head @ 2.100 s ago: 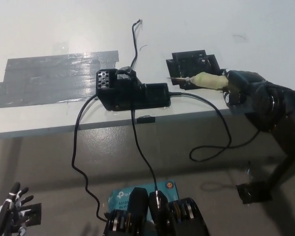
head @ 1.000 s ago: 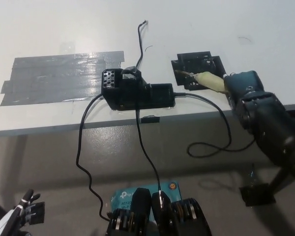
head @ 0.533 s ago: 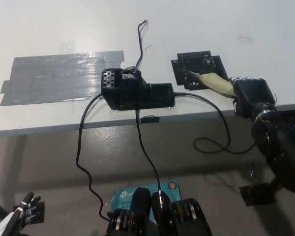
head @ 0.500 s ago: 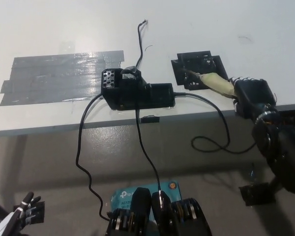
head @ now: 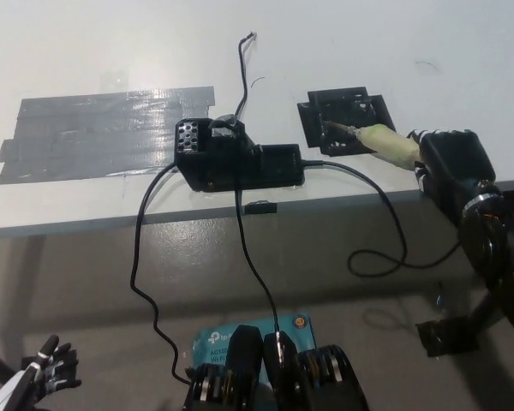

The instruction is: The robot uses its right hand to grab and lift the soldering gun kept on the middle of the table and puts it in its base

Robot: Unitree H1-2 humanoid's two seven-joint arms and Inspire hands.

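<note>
Nearest, at the lower left corner: black left hand [head: 36,381], idle low beside the body, well below the counter [head: 343,34] edge, fingers spread and holding nothing. Close by at bottom centre, partly hidden: a teal box [head: 284,325] with printed lettering, lying on the floor.

Farther up on the right: black right hand [head: 450,161], just at the counter's near edge, closed round the rear of the soldering gun [head: 384,142]. Pale handle of the gun protruding from the hand toward the left, lying low and nearly level; thin metal tip reaching onto the black base [head: 344,120] and resting on or just above it, exact contact unclear. Black cord [head: 392,229] hanging from the counter edge, drooping into a loop below the hand.

On the counter near its front edge, left of the base: black control unit [head: 236,157] with a perforated block at its left end. Two black cables [head: 135,257] dropping from it over the edge and down toward the floor; a thinner wire [head: 240,73] running from its top toward the far side of the counter.

Left of the unit: broad patch of grey duct tape [head: 103,130] stuck flat on the white surface.

On the floor at lower right: small black bracket [head: 447,336], well apart from everything on the counter.
</note>
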